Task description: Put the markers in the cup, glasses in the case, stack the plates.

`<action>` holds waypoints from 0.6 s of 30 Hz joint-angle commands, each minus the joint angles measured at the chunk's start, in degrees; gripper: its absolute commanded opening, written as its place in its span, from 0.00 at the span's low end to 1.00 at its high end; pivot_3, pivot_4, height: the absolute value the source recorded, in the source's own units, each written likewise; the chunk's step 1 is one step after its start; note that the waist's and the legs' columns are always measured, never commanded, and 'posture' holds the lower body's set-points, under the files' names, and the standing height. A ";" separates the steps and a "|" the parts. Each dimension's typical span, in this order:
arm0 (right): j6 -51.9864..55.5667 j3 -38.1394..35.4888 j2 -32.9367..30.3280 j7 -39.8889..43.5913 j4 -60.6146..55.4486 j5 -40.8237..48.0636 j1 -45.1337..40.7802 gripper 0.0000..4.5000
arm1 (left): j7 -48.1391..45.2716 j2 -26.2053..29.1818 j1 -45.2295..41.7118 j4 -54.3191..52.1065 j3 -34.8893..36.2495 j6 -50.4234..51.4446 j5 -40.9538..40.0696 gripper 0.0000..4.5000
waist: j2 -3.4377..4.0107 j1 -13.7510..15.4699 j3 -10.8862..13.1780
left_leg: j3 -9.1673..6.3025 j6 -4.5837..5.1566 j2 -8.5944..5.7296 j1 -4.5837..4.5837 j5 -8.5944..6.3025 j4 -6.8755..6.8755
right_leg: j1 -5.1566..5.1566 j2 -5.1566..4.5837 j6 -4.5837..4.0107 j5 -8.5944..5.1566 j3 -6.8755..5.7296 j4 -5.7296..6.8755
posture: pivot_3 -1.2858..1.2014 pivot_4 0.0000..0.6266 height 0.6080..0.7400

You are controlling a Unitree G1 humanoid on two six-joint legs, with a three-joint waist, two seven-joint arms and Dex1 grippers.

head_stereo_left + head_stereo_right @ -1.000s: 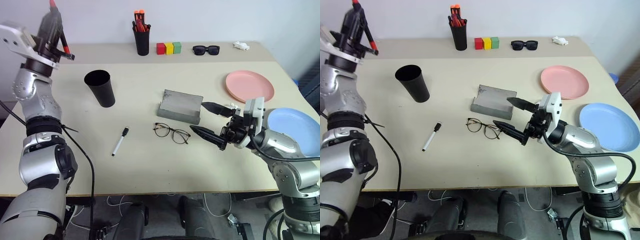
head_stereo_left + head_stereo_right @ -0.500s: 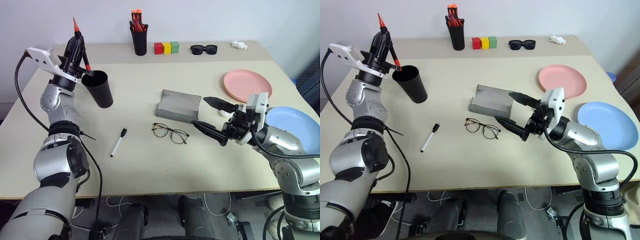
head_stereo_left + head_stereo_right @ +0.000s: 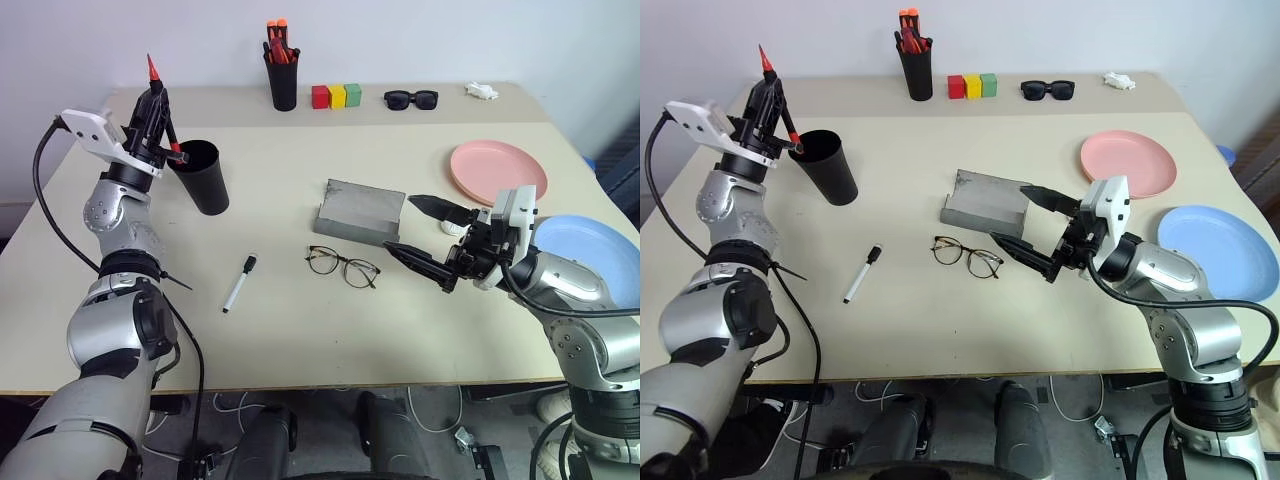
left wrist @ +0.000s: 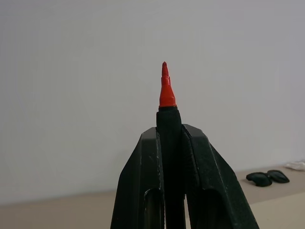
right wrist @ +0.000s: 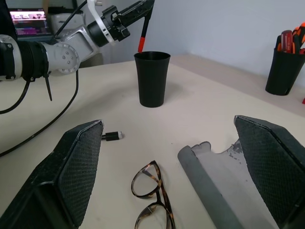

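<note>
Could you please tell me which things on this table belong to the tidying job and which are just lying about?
Job:
- red marker in the left gripper
- white marker
- black cup
- wire-rimmed glasses
- grey case
- pink plate
- blue plate

Lying about:
- pen pot
- coloured blocks
- sunglasses
- small white object
</note>
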 commanded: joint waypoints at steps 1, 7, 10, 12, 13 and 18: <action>-0.04 -1.14 -1.12 -0.19 -2.38 -0.02 -0.51 1.00 | -0.05 0.25 -0.43 -0.44 0.10 -0.41 0.17 0.11 | 0.00 0.00 0.00 | 0.00 0.00 0.00 0.00 0.00 0.00 | 0.00 0.00 0.00 0.00 0.00 0.00 | 0.52 0.24 1.00; -0.20 -1.33 -1.77 -0.83 -3.00 -0.18 0.14 1.00 | -0.67 0.09 -0.29 -0.09 0.35 0.81 -0.23 0.76 | 0.00 0.00 0.00 | 0.00 0.00 0.00 0.00 0.00 0.00 | 0.00 0.00 0.00 0.00 0.00 0.00 | 0.52 0.24 1.00; -0.16 -1.29 -1.82 -0.91 -3.03 -0.13 0.14 1.00 | -0.68 0.03 -0.42 -0.58 0.22 0.58 -0.15 0.99 | 0.00 0.00 0.00 | 0.00 0.00 0.00 0.00 0.00 0.00 | 0.00 0.00 0.00 0.00 0.00 0.00 | 0.52 0.24 1.00; -0.30 -1.29 -1.77 -0.95 -2.83 -0.21 -0.04 1.00 | -1.34 -0.07 -0.58 -1.30 0.22 0.65 -0.46 0.99 | 0.00 0.00 0.00 | 0.00 0.00 0.00 0.00 0.00 0.00 | 0.00 0.00 0.00 0.00 0.00 0.00 | 0.52 0.24 1.00; -0.39 -1.22 -1.70 -0.93 -2.51 -0.30 -0.22 1.00 | -1.62 -0.09 -0.58 -1.57 0.14 0.63 -0.48 0.99 | 0.00 0.00 0.00 | 0.00 0.00 0.00 0.00 0.00 0.00 | 0.00 0.00 0.00 0.00 0.00 0.00 | 0.52 0.24 1.00; -0.38 -0.95 -1.46 -0.98 -2.79 -0.50 -0.22 1.00 | -3.59 0.15 0.00 -3.81 0.11 3.18 -1.36 0.99 | 0.00 -0.01 0.00 | 0.00 0.00 0.00 0.00 0.00 0.00 | 0.00 0.00 0.00 0.00 0.00 0.00 | 0.52 0.24 1.00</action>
